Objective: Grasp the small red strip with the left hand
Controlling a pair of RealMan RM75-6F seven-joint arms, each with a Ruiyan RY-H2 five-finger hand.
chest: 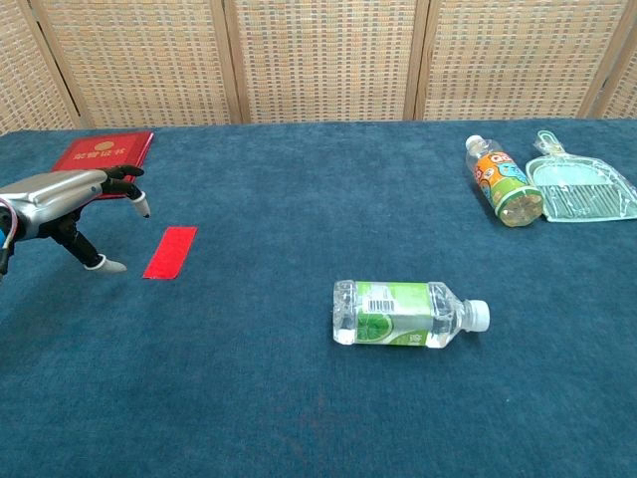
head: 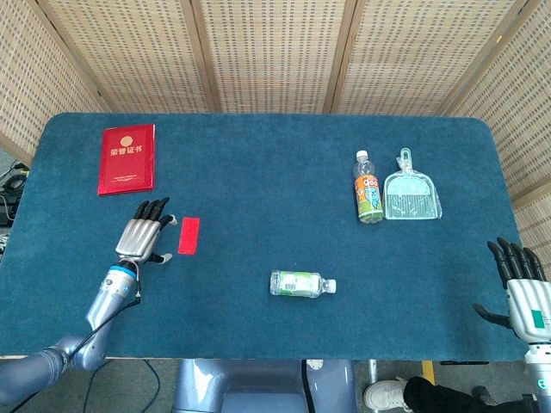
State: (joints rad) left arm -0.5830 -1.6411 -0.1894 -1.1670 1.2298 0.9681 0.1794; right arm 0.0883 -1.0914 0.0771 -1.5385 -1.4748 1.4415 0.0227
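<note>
The small red strip (head: 189, 235) (chest: 170, 252) lies flat on the blue table, left of centre. My left hand (head: 144, 233) (chest: 72, 203) hovers just to the strip's left, fingers spread and empty, its fingertips close to the strip's left edge without touching it. At the table's front right corner my right hand (head: 522, 297) stays with fingers apart, holding nothing; the chest view does not show it.
A red certificate booklet (head: 126, 159) (chest: 100, 157) lies behind the left hand. A clear water bottle (head: 301, 284) (chest: 408, 314) lies on its side at the front centre. An orange-labelled bottle (head: 368, 188) (chest: 503, 181) and a pale green dustpan (head: 411, 194) (chest: 582, 185) lie at the right.
</note>
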